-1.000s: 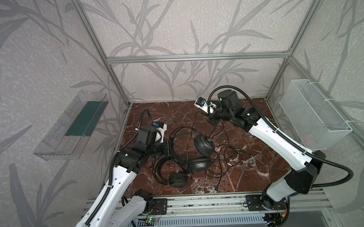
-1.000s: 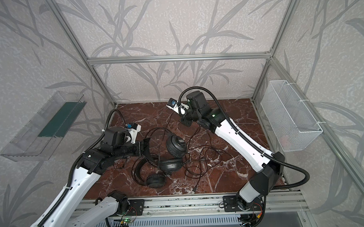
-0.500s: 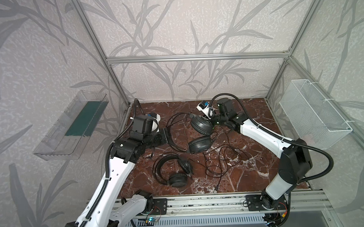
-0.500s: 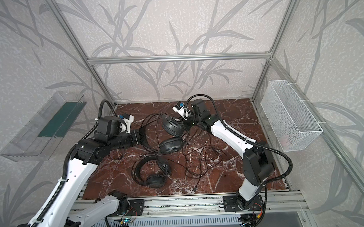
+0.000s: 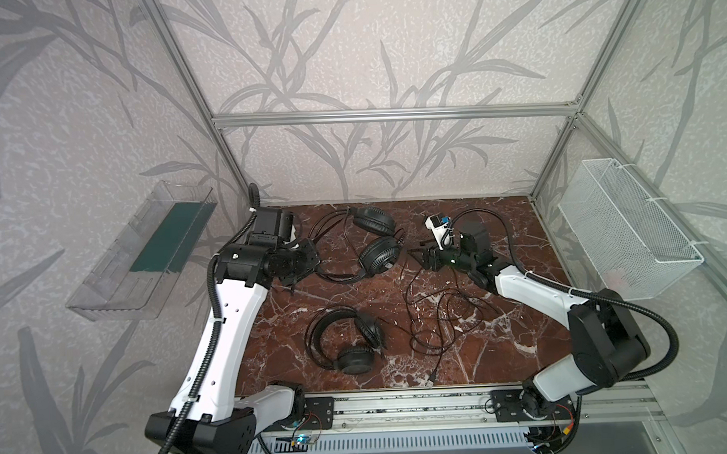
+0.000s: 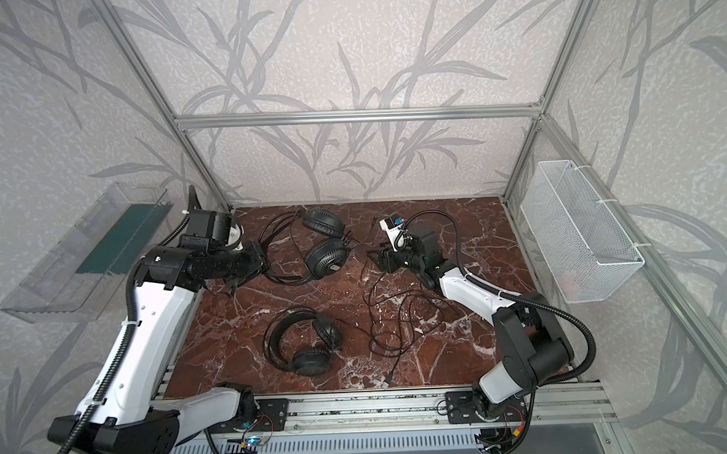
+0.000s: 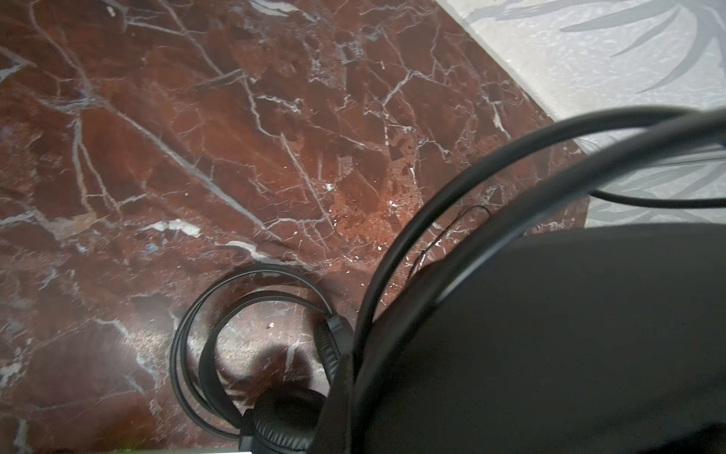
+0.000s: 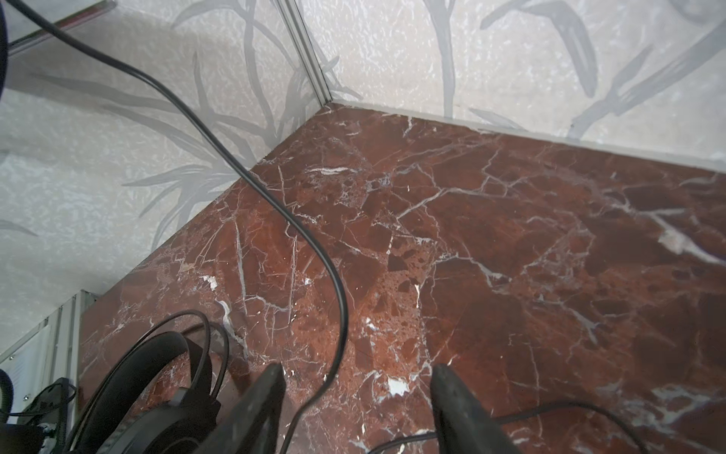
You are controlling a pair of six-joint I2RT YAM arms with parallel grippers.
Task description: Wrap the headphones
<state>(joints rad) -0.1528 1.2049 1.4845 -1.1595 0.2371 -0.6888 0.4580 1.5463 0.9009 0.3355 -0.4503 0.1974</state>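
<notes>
both top views: two black wired headsets. the rear headset (image 5: 378,255) sits near the back wall, left of centre. its ridged earcup faces up, the smooth padded one is just behind it, and the thin double-wire headband loops left into the left hand (image 5: 309,260). that hand is clamped tight on the band. the front headset (image 5: 355,360) lies flat mid-front with its band arcing left, well apart from both hands. the loose cable (image 5: 440,317) sprawls in loops right of centre, plug end close to the front edge. the right hand (image 5: 422,257) is low, just right of the rear headset, fingers parted, gripping nothing. the tabletop (image 5: 507,231) is boxed in by walls at the back and both sides, with a metal rail (image 6: 360,407) at the front. free room: front-left strip beside the left arm, and the right rear corner.

left wrist: the rear headset's band wires (image 7: 376,283) sweep close across the lens. a blurred black mass is beside them; cannot tell what it is. the front headset (image 7: 283,420) is beyond on bare marble. the tabletop meets the wall past the band.

right wrist: the fingers (image 8: 267,405) are spread wide. the cable (image 8: 243,173) drops between them; contact unclear. the front headset (image 8: 169,428) is in view past one finger. bare marble runs ahead to the wall corner.
</notes>
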